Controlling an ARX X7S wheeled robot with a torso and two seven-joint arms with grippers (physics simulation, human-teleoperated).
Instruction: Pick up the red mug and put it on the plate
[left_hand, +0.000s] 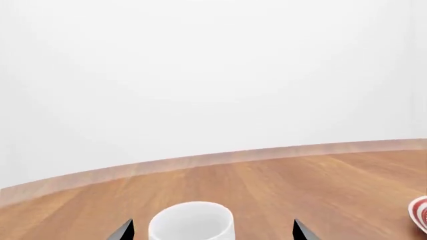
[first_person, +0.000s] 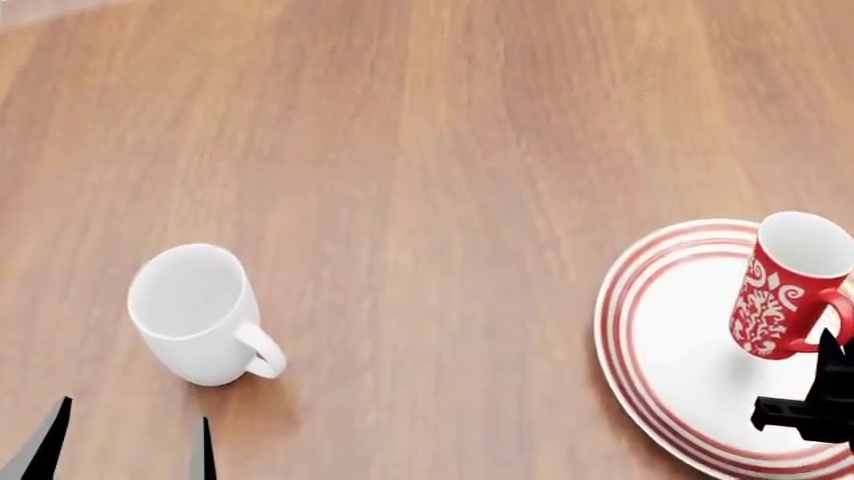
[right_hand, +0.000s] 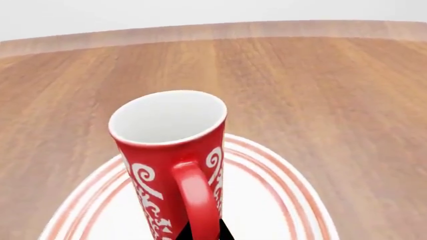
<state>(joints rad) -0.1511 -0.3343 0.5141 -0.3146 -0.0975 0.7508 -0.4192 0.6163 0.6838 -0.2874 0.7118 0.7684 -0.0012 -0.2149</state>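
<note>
The red mug (first_person: 787, 285), with white swirls and a white inside, leans over the right part of the plate (first_person: 667, 340); I cannot tell whether its base touches. My right gripper (first_person: 817, 400) comes in from the lower right, and in the right wrist view this gripper (right_hand: 200, 232) is shut on the red handle of the mug (right_hand: 170, 145), with the red-ringed plate (right_hand: 280, 200) underneath. My left gripper (first_person: 130, 445) stands open at the lower left with nothing in it.
A plain white mug (first_person: 198, 312) stands on the wooden table (first_person: 441, 150), just ahead of the left gripper (left_hand: 212, 231) and in line with its gap. The left wrist view shows that white mug (left_hand: 191, 222), the table's curved far edge (left_hand: 200, 162) and a sliver of the plate (left_hand: 419, 215).
</note>
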